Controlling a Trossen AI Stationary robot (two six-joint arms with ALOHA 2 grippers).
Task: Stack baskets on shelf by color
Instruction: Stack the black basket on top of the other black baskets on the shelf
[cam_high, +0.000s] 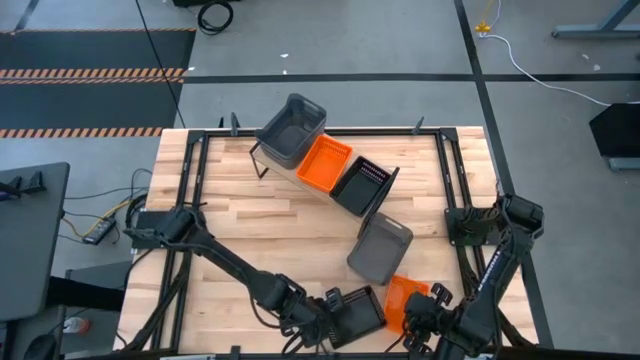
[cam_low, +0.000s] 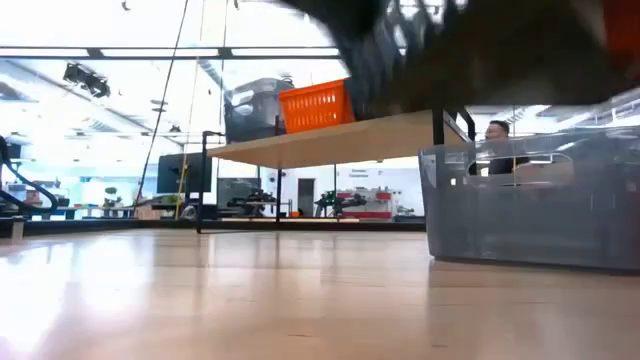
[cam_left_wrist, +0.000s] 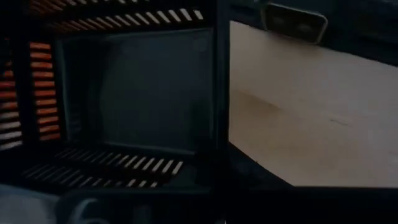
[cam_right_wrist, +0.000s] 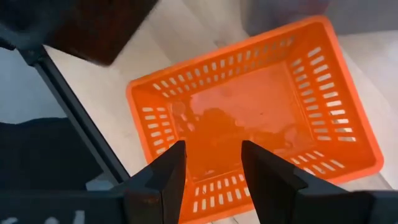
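Left gripper (cam_high: 322, 320): at the near table edge, on the rim of the near black basket (cam_high: 355, 313). Finger state cannot be determined. The left wrist view looks into this basket (cam_left_wrist: 149, 93); orange shows through its slots on one side.
Right gripper (cam_right_wrist: 211, 165): at the near table edge, over the near orange basket (cam_right_wrist: 249, 112). Fingers spread apart, poised above one long side wall; nothing held.
Near orange basket: on the table (cam_high: 250, 200), just beside the near black basket, near the front right corner.
Table grey basket (cam_high: 380, 246): on the table behind the near orange basket, right of centre. It fills the right of the low view (cam_low: 530, 205).
Shelf (cam_high: 300, 170): at the far side of the table, set at an angle. In the low view its plank (cam_low: 340, 140) stands raised on thin black legs.
Shelf load: three baskets in a row, side by side, none stacked. Grey basket (cam_high: 291, 129) at the far left end, orange basket (cam_high: 325, 163) in the middle, black basket (cam_high: 361, 186) at the right end.
Background: a person (cam_low: 497, 135) is visible beyond the table in the low view.
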